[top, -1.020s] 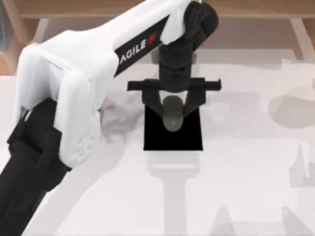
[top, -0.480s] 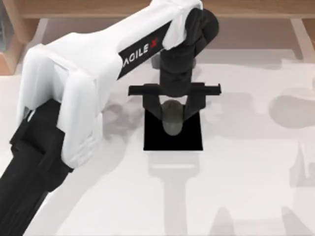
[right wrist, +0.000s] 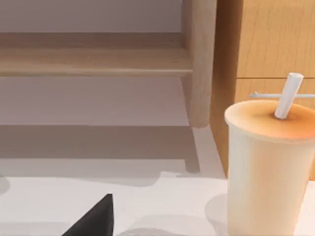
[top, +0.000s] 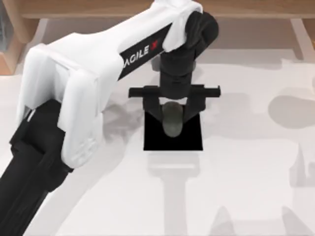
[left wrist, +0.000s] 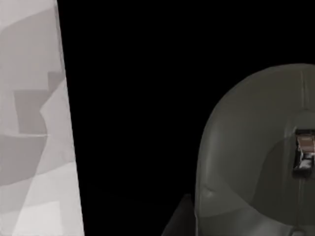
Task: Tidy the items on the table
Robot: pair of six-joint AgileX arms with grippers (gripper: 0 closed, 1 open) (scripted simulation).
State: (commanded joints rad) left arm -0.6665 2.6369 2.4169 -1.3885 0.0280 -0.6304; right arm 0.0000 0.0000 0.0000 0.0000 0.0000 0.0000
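**Left gripper down over the mouse on the black pad**

From the top view I have my left gripper (top: 173,111) lowered over the grey mouse (top: 172,119), its two fingers (top: 153,109) spread and standing on either side of the mouse's far end; I cannot tell whether they touch its sides. The mouse lies on the black square pad (top: 192,140), in the pad's far half and about midway between the pad's left and right edges. Its long axis runs from the pad's far edge toward its near edge, the rounded end nearest me sitting around the pad's middle. The pad itself lies on the white table (top: 246,196), roughly centred between the tabletop's left and right edges and around the middle from front to back, well short of the wooden shelf (top: 98,7).

In the left wrist view the mouse (left wrist: 256,157) is close up against the black pad (left wrist: 138,98), scroll wheel (left wrist: 304,152) visible.

The right wrist view shows a lidded cup (right wrist: 268,167) with a straw (right wrist: 288,96) standing on the table beside the shelf's leg (right wrist: 199,64)
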